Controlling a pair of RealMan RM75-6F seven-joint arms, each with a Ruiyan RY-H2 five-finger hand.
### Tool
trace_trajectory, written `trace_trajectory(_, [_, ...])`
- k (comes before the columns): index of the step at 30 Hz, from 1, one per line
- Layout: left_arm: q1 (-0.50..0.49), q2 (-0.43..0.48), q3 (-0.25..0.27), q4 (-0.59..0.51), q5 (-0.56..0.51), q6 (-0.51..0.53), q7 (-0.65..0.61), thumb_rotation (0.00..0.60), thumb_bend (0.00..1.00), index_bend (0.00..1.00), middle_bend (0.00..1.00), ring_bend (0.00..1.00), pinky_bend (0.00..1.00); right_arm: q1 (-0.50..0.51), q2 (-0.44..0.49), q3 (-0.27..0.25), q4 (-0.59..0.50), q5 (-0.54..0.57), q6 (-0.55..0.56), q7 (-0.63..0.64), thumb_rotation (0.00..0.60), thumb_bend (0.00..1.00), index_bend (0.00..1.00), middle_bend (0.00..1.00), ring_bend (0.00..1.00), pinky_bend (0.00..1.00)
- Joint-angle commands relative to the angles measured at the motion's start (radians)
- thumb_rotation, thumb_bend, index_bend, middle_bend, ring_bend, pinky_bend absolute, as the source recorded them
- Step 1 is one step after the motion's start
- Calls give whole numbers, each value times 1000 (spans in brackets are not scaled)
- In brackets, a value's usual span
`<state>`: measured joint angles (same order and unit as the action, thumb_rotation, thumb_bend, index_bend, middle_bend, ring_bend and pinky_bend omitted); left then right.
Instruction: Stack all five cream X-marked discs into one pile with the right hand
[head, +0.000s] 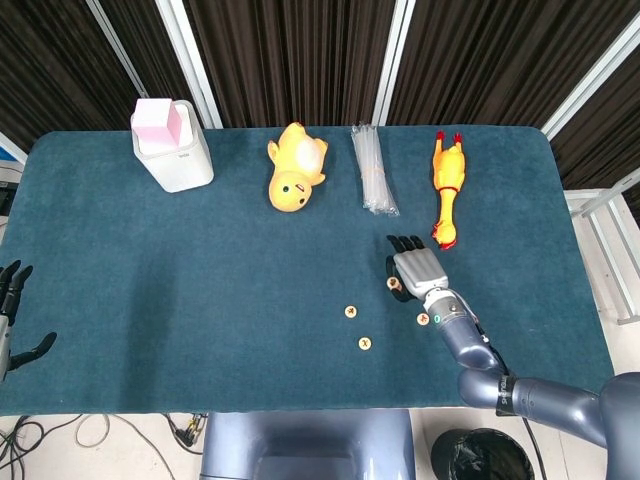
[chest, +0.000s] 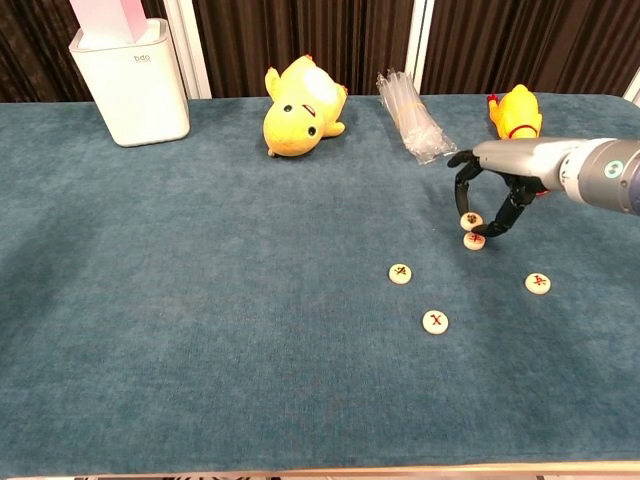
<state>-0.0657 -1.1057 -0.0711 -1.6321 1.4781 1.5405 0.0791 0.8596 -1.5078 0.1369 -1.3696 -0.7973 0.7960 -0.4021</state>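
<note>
My right hand (chest: 490, 205) pinches one small, round cream disc with a dark mark (chest: 470, 221) just above a second cream disc (chest: 474, 241) lying on the blue cloth table (chest: 200, 300). I think I should line the two up edge to edge, go down slowly, and let go only when they touch flat. Three more cream discs wait alone: one nearby (chest: 401, 273), one closer to me (chest: 435, 322) and one out to the right (chest: 538, 283). They look thin, so they could slide. My left hand (head: 12, 315) hangs off the table edge, fingers spread, holding nothing.
</note>
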Motion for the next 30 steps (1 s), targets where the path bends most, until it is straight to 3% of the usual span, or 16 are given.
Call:
trace_trajectory(1, [0,0,0,0,0,0,0,600,170,30,0,0,56,-2,-3,-2,3,-2,-1,3,600,409,551,12,35,41])
trace_trajectory(30, [0,0,0,-1,0,0,1,600,170,30,0,0,59,2,-33,-11,73,24,-34,1,600,409,551,12,35,41])
